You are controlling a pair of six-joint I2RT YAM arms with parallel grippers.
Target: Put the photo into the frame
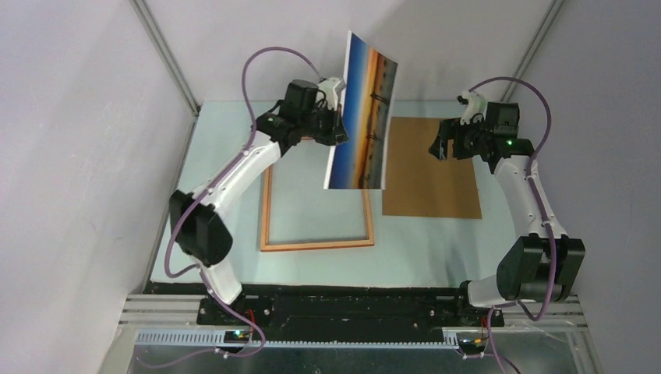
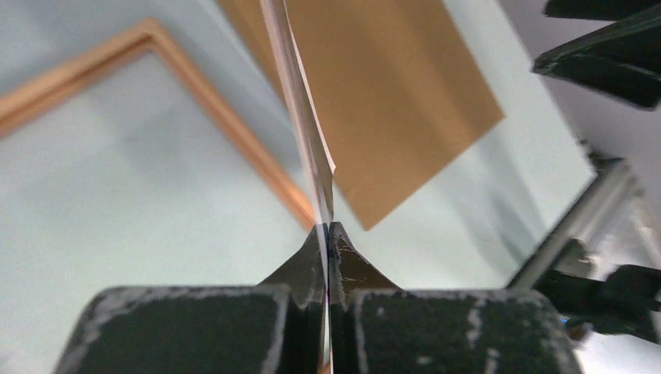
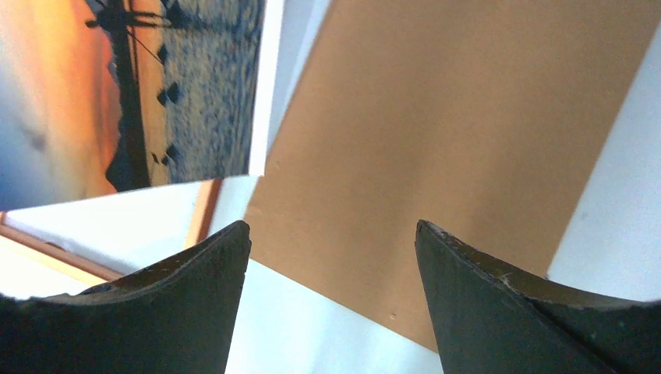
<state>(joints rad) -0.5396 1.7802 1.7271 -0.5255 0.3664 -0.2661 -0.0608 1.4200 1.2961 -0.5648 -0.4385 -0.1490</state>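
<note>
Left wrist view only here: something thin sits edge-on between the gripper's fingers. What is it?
Observer: The photo, a sunset print. The left gripper pinches one long edge and holds it upright in the air.
Operator: Is it over its target?
Observer: Partly. From the top camera, its lower corner overlaps the right rail of the frame, which lies flat with no print in it.
Operator: And the other arm?
Observer: The right gripper is open, clear of the photo, above the brown backing board.
</note>
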